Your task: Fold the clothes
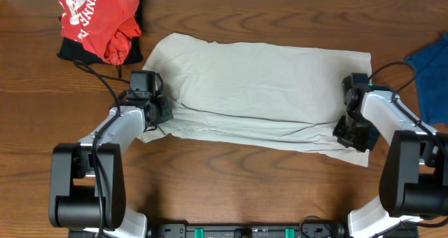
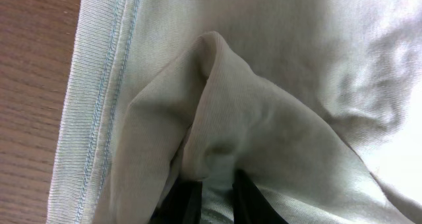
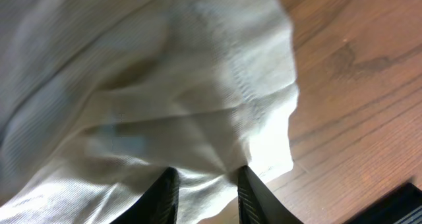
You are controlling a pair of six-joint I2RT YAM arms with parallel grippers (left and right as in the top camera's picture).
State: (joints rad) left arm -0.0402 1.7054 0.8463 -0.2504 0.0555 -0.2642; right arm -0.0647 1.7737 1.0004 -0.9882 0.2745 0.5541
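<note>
Red garment [image 1: 98,21] beside the shirt [image 1: 259,84] is showing unreadable white lettering; shirt, plain wrinkled beige, is lying flat, left gripper [image 2: 214,199] part open at a fold, right gripper [image 3: 206,179] narrowly straddling its hem, grip unclear.

Bright, even light; wrist views blur close up, glare whitening the shirt [image 2: 376,66].

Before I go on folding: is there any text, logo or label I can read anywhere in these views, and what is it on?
Red garment: white capital lettering and a round white mark, too creased and small to read reliably.
Beige shirt: no print or label visible in any view.
Blue cloth: no text visible.
</note>
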